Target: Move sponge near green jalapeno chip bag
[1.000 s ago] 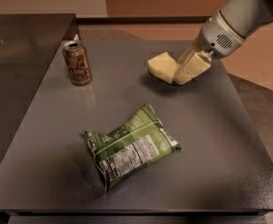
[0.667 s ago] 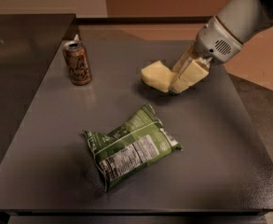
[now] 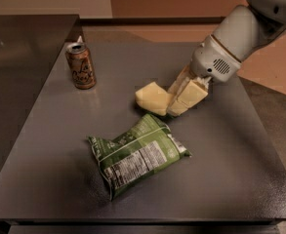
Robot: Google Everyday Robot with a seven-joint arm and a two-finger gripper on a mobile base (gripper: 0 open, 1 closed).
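Sponge (image 3: 151, 97) moved twd crumpled foil bag (image 3: 137, 155); tool (image 3: 172, 106) clamps its rt end.

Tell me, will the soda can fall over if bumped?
Probably, if bumped high: the soda can stands upright, tall and narrow. Once down, its round side would likely roll. The gripper, near the green jalapeno chip bag, grips the sponge, apart from the can.
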